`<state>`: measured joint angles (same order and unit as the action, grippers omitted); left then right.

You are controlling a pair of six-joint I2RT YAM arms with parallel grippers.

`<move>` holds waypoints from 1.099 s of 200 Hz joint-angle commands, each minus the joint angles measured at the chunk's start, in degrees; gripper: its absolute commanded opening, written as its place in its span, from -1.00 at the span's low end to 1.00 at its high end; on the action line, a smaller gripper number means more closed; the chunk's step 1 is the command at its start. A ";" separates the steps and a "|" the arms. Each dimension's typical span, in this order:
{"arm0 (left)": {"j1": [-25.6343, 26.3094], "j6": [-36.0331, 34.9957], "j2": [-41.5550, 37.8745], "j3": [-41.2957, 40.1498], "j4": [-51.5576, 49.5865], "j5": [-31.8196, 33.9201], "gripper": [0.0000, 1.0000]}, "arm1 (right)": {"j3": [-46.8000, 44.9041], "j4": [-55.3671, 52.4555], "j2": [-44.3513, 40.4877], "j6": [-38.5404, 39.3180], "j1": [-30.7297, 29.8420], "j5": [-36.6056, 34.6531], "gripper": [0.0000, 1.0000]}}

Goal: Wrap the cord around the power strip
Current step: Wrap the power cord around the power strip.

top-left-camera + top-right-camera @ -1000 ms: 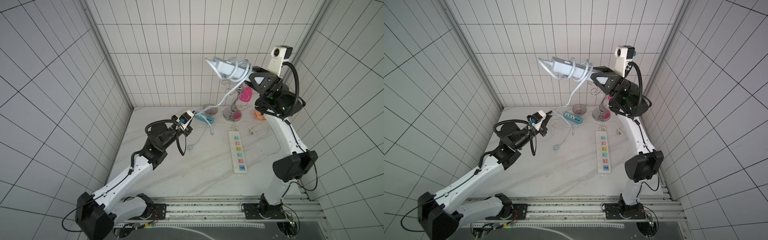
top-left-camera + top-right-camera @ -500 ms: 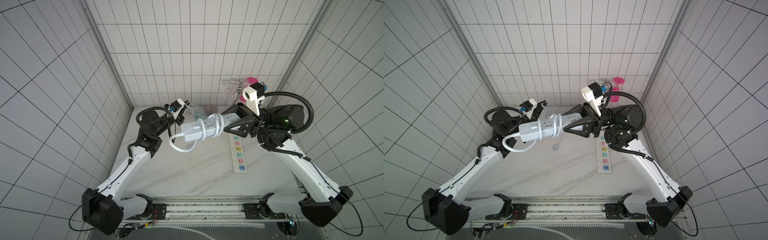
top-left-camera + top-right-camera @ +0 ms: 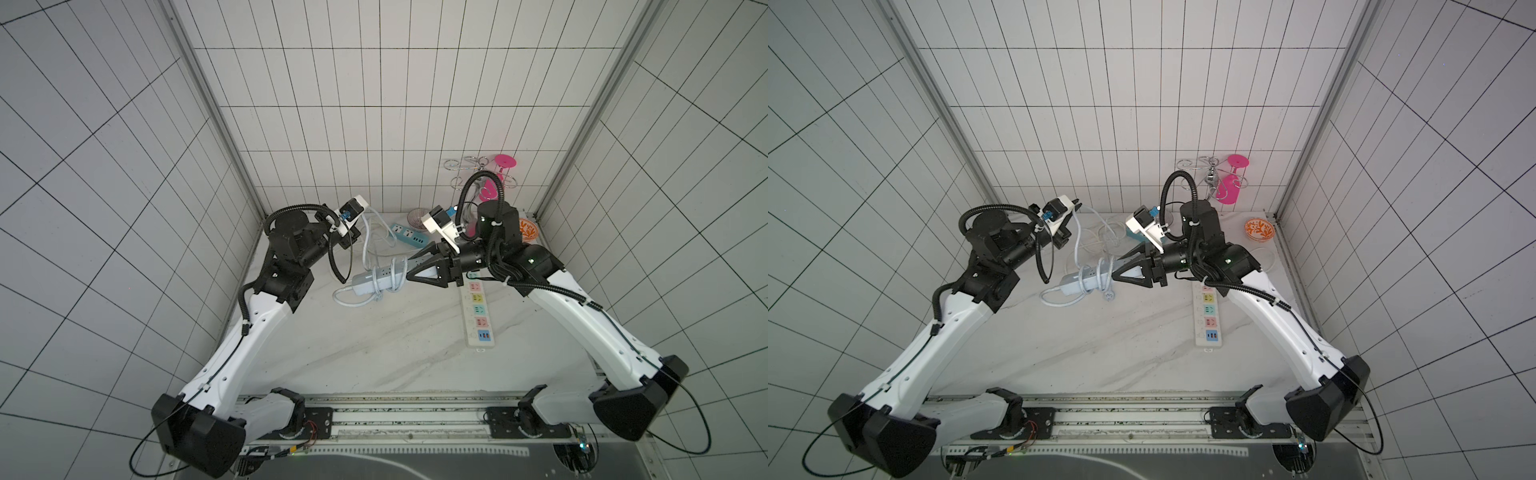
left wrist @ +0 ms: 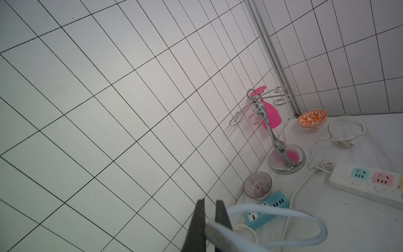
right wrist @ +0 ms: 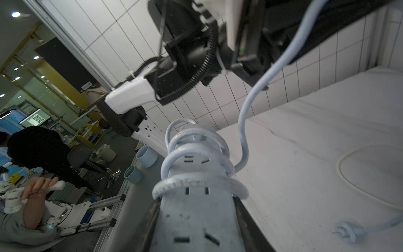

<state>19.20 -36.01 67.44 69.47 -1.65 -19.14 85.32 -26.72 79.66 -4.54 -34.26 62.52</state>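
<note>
The right gripper (image 3: 412, 269) is clamped on one end of the pale grey-blue power strip (image 3: 362, 284), its two black fingers (image 5: 241, 215) pressed against the strip's long sides. The strip juts out from the jaws toward the left arm, over the back half of the marble tabletop (image 3: 374, 357); its free end does not touch the marble. The cord (image 5: 196, 180) is wound around the strip in several turns that cross the white socket faces. From the coils one stretch climbs to the left gripper (image 4: 210, 201), which sits higher than the strip near the back wall. Its narrow fingers stand almost together and pinch the cord low between them, with a loop of it curving out beyond the jaws in the left wrist view. Another loop sags off the strip's free end, and the plug (image 5: 349, 232) lies on the tabletop well below the strip. Behind the strip lies a small teal strip (image 3: 409, 235) among thin white cords. To the right a long white strip (image 3: 478, 316) with coloured sockets lies on the marble, its far end under the right arm. At the back right stand a chrome glass rack (image 4: 279, 144) carrying an upturned pink goblet (image 4: 272, 115), an orange-patterned bowl (image 4: 313, 119) and, nearer the teal strip, a striped bowl (image 4: 258, 185).
</note>
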 commanded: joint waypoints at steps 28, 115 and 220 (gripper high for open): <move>3.10 -8.73 -2.32 3.54 -4.82 7.96 -1.00 | 10.74 -20.73 5.99 13.05 -0.52 -12.01 -1.00; 12.41 -24.24 1.37 6.20 -8.24 33.57 -1.00 | 16.01 -27.12 11.83 11.70 -1.00 -34.63 -1.00; 18.48 -10.87 1.89 15.52 -16.19 34.13 -1.00 | 4.86 -1.37 7.73 -1.97 5.09 -53.40 -1.00</move>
<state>35.14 -52.25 70.48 80.31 -20.67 15.46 95.02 -35.64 87.57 0.03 -32.99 19.49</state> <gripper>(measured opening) 0.064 0.451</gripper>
